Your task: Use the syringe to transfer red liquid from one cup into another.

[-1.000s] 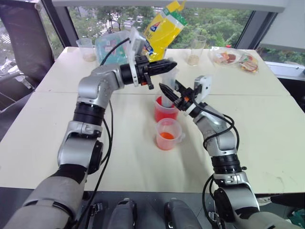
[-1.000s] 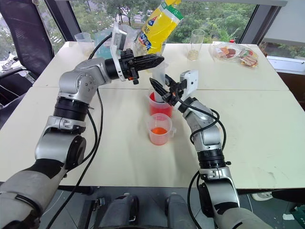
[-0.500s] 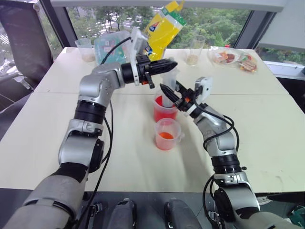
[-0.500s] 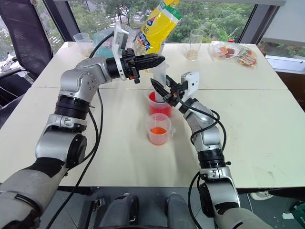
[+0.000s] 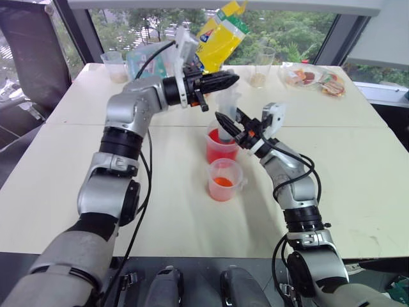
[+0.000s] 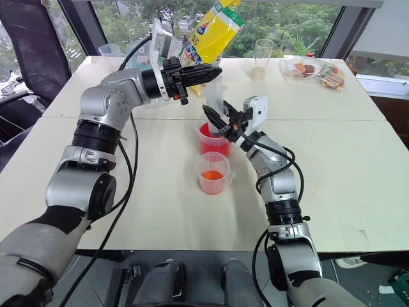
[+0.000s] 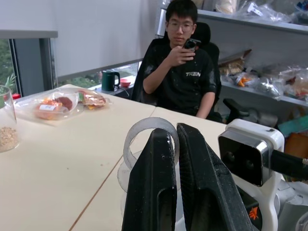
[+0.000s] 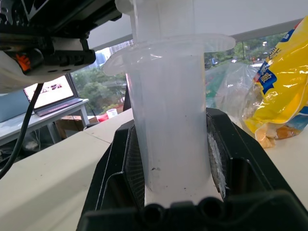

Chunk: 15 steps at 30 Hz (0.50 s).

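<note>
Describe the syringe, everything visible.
The syringe is clear, frosted-looking plastic: a fat barrel with a wide flange at the top and a plunger rising above it. It stands about upright with its lower end down in the big red cup, tip hidden. The right gripper clamps the barrel between its black fingers. The left gripper is shut on the plunger's ring top.

A cream tabletop [image 5: 358,173] carries a yellow bag [image 5: 220,38] at twelve o'clock, a wrapped snack packet [image 5: 316,80] at two o'clock, a tall glass [image 5: 262,67] with beige grains beside it, and a small cup [image 5: 116,66] at ten o'clock. A seated person [image 7: 180,72] holds a phone.
</note>
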Motion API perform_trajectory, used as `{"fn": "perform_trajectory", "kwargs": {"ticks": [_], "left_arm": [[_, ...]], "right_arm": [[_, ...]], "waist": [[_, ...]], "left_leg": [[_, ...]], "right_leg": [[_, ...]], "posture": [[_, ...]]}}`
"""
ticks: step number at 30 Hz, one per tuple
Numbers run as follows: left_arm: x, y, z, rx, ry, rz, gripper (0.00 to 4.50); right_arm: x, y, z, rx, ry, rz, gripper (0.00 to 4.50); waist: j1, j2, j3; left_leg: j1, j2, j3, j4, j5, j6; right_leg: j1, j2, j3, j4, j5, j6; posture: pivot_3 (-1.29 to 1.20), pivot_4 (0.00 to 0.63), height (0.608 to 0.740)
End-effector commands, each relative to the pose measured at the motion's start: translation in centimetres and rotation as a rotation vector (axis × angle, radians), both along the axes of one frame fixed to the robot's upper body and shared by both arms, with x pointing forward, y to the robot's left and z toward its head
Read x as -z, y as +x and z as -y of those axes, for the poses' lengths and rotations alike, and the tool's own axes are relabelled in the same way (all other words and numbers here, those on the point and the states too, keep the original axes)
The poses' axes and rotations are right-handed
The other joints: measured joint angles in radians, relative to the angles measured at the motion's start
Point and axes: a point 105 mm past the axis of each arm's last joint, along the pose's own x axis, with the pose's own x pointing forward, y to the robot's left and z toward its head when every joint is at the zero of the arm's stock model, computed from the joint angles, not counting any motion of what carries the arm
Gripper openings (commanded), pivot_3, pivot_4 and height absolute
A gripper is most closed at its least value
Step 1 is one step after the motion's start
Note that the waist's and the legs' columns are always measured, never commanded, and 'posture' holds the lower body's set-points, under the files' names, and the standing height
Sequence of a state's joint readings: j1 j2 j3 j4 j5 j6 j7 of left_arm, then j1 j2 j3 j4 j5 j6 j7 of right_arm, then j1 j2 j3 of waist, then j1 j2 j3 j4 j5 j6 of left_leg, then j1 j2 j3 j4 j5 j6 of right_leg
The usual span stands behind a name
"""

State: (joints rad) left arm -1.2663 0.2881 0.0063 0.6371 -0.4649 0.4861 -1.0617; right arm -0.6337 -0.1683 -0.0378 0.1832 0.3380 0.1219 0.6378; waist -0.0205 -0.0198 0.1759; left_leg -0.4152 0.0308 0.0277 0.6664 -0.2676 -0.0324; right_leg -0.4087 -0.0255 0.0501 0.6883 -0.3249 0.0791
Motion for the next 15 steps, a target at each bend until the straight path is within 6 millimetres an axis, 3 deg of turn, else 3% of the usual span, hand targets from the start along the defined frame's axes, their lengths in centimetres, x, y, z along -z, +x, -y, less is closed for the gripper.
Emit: {"fn": "perform_trajectory", "kwargs": {"ticks": [1, 8, 11, 15], "left_arm": [[-7.3, -1.5, -1.5, -0.049, -0.133, 0.245, 0.04], [-6.4, -1.6, -1.4, -0.034, -0.118, 0.225, 0.04], [-5.8, -1.5, -1.4, -0.032, -0.110, 0.207, 1.07], [-4.2, -1.8, -1.4, -0.018, -0.070, 0.181, 3.01]], "right_arm": [[2.4, -0.8, -1.7, -0.086, -0.065, -0.062, 1.39], [1.1, -0.7, -1.6, -0.082, -0.045, -0.031, 1.39], [0.2, -0.6, -1.5, -0.078, -0.033, -0.010, 1.39], [-1.4, -0.3, -1.2, -0.066, -0.015, 0.022, 1.39]], "waist": [[0.000, 0.000, 0.000], [0.000, 0.000, 0.000], [-0.001, 0.000, 0.000], [0.000, 0.000, 0.000]], "left_leg": [[0.000, 0.000, 0.000, 0.000, 0.000, 0.000], [0.000, 0.000, 0.000, 0.000, 0.000, -0.001], [0.000, 0.000, 0.000, 0.000, 0.001, -0.001], [0.000, 0.000, 0.000, 0.000, 0.001, -0.002]], "right_leg": [[0.000, 0.000, 0.000, 0.000, 0.000, 0.000], [0.000, 0.000, 0.000, 0.000, 0.000, 0.000], [0.000, 0.000, 0.000, 0.000, 0.000, 0.000], [0.000, 0.000, 0.000, 0.000, 0.000, 0.000]], "posture": [[0.00, 0.150, 0.740], [0.00, 0.150, 0.740], [0.00, 0.150, 0.740], [0.00, 0.150, 0.740]]}}
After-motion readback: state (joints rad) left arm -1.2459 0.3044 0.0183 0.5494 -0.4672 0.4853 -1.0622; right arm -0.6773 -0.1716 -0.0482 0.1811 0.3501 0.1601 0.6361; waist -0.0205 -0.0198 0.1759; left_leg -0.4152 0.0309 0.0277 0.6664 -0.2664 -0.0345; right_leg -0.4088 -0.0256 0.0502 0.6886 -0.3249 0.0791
